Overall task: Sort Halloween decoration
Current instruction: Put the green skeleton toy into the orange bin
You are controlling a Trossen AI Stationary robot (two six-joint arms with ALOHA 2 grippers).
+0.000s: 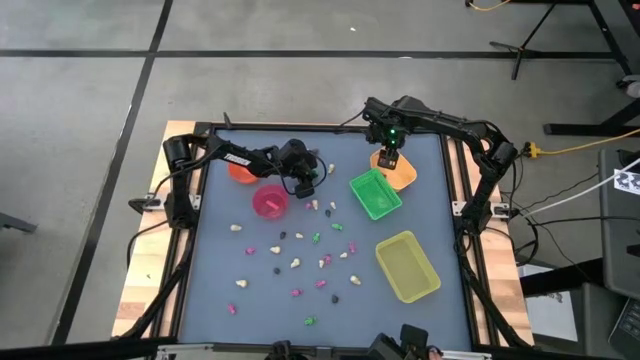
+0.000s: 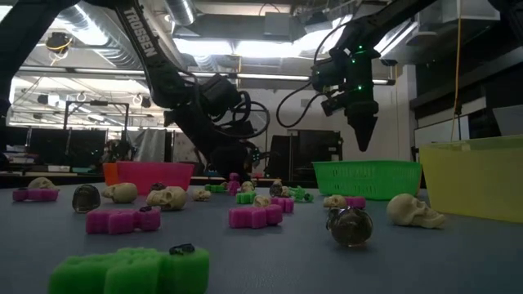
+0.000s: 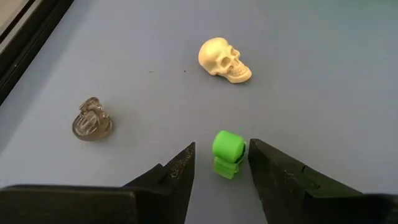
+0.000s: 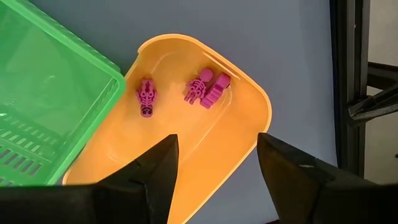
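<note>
Now the left gripper (image 3: 221, 163) hangs open astride a green trinket (image 3: 227, 153) lying on the table between its fingertips (right gripper (image 4: 214, 163), open, waits over the orange tray (image 4: 186, 168)).

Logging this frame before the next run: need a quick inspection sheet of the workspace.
Surface: blue-grey table mat, flat.
Job's things: tiny pink, green, cream and dark trinkets scattered; three small pink plastic trinkets in the orange plastic tray.
Clutter: green mesh basket, yellow tray, pink round cup, orange cup.
Hands: left hand open around a green trinket; right hand open above the orange tray.
Cables: yellow cable on the floor.
Surroundings: concrete floor; nobody seen.
</note>
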